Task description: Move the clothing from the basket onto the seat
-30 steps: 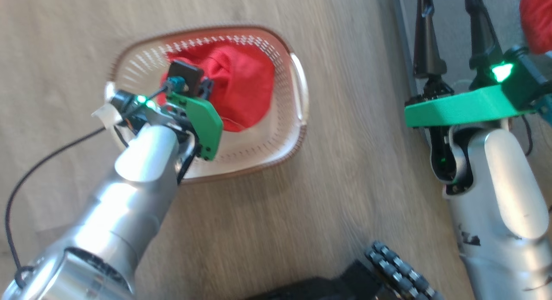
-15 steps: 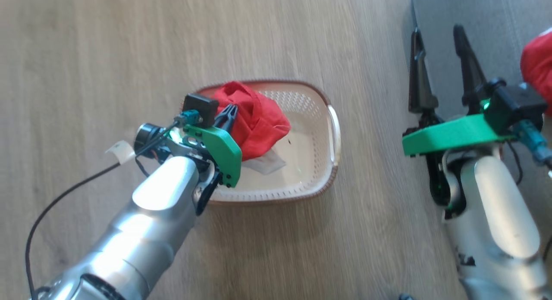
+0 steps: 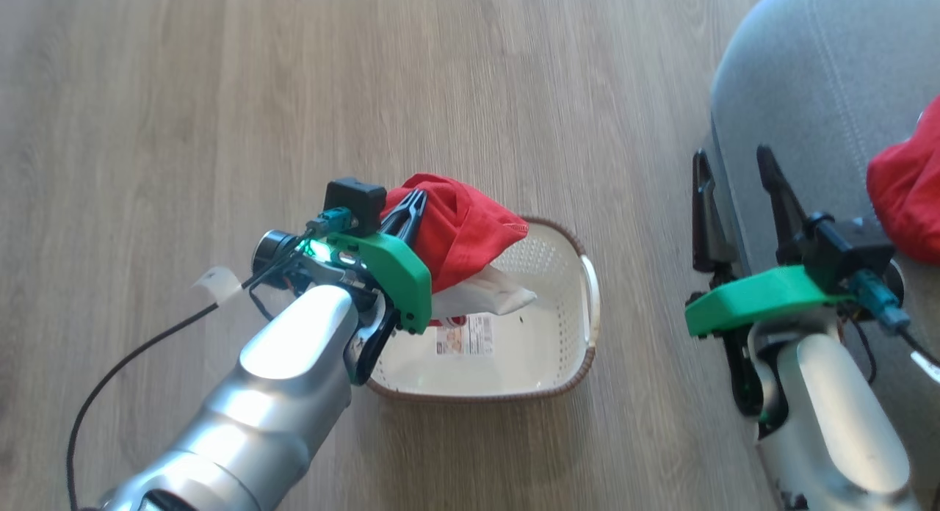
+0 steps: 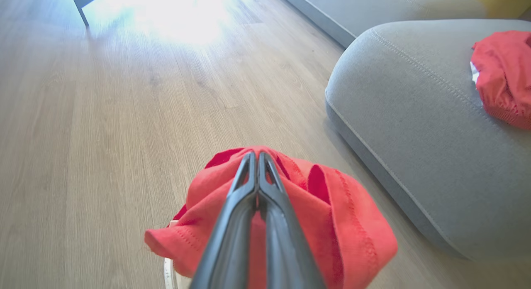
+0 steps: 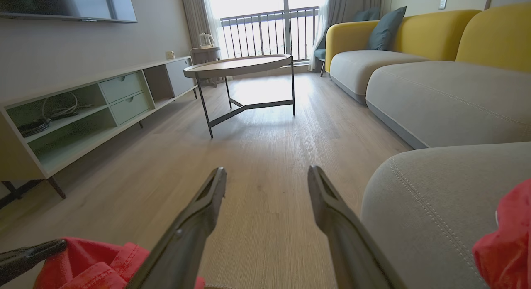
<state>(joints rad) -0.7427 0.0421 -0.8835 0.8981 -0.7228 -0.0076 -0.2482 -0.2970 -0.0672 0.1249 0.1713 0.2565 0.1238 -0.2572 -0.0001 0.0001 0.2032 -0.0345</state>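
The left gripper (image 4: 255,158) is clamped on the red clothing (image 4: 332,222), which lay in the basket (image 3: 584,349) a second ago and is now lifted above it. Only the carry to the seat (image 4: 415,114) is judged to remain. The right gripper (image 3: 732,158) is held apart, empty. The basket's bare bottom is shown by the head view; the tight clamp and, farther, a second garment (image 4: 504,73) on the seat are shown by the left wrist view.

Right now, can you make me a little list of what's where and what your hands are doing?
left jaws: shut on red cloth, over the basket
right jaws: open, holding nothing, by the seat
basket: on the floor, label showing inside
seat: another red cloth lies on it
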